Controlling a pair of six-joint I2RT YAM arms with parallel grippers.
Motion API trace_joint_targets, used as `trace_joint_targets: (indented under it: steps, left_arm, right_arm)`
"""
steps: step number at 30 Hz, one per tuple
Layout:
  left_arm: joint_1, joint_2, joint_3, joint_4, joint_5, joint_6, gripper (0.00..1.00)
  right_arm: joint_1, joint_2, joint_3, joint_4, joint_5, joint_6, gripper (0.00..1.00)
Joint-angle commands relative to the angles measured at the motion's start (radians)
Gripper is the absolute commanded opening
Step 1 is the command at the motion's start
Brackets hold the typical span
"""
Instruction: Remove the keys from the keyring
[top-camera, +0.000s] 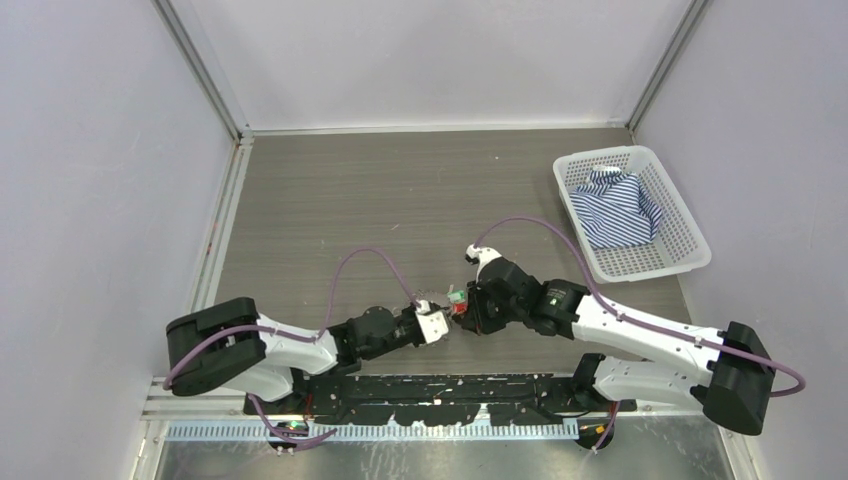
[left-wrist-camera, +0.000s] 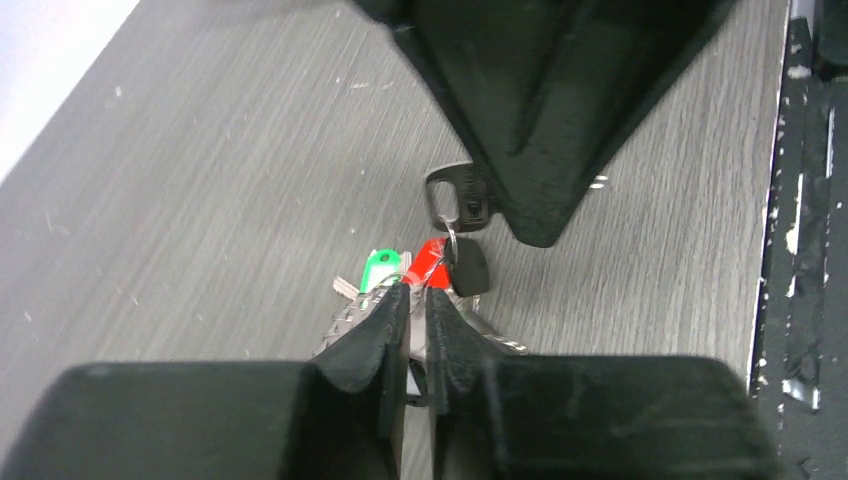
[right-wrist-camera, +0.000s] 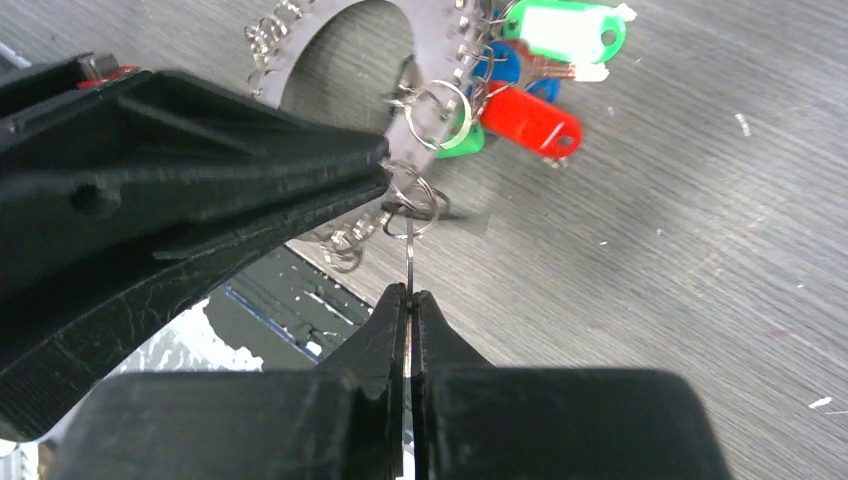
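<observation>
The keyring (right-wrist-camera: 432, 40) sits between the two arms, near the front of the worktop (top-camera: 400, 200), with its green, blue and red keys (right-wrist-camera: 530, 120) bunched on one side. The left jaws are almost closed on its rim. The right jaws are pinched tight on the blade of a key hooked to it by a small wire ring (right-wrist-camera: 409, 255).
</observation>
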Motion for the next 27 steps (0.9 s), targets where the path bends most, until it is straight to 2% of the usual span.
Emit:
trace_joint_targets:
  steps: [1, 2, 5, 7, 10, 13, 15, 19, 21, 23, 27]
  left_arm:
    - [0.004, -0.064, -0.023, 0.025, -0.118, -0.202, 0.21]
    - [0.004, -0.118, -0.028, -0.018, -0.143, -0.264, 0.31]
    - [0.004, -0.287, -0.023, -0.244, -0.233, -0.459, 0.38]
    - [0.005, -0.403, -0.016, -0.414, -0.275, -0.573, 0.39]
    - [0.006, -0.543, -0.008, -0.606, -0.25, -0.767, 0.4]
    - [0.004, -0.609, -0.033, -0.664, -0.188, -0.904, 0.4]
    - [0.004, -0.636, -0.062, -0.685, -0.208, -0.996, 0.39]
    - [0.004, -0.673, -0.074, -0.742, -0.233, -1.078, 0.39]
    - [0.004, -0.677, -0.067, -0.799, -0.27, -1.103, 0.4]
    - [0.004, -0.667, -0.069, -0.795, -0.285, -1.077, 0.4]
    - [0.005, -0.619, -0.085, -0.702, -0.349, -1.008, 0.48]
  right_arm:
    - [-0.005, 0.012, 0.021, 0.045, -0.099, -0.01, 0.01]
    - [-0.004, 0.019, 0.022, 0.049, -0.119, -0.01, 0.01]
    - [-0.003, 0.052, 0.025, 0.059, -0.157, -0.006, 0.01]
    - [-0.003, 0.075, 0.021, 0.069, -0.169, 0.002, 0.01]
    - [-0.001, 0.113, 0.022, 0.089, -0.19, 0.018, 0.01]
    - [-0.001, 0.151, 0.048, 0.102, -0.179, 0.032, 0.01]
    - [-0.001, 0.177, 0.079, 0.108, -0.159, 0.035, 0.01]
    - [-0.008, 0.262, 0.171, 0.087, -0.103, 0.043, 0.01]
    - [-0.018, 0.307, 0.208, 0.088, -0.129, 0.048, 0.01]
    - [-0.018, 0.333, 0.223, 0.087, -0.136, 0.049, 0.01]
    - [-0.019, 0.346, 0.186, 0.1, -0.137, 0.068, 0.01]
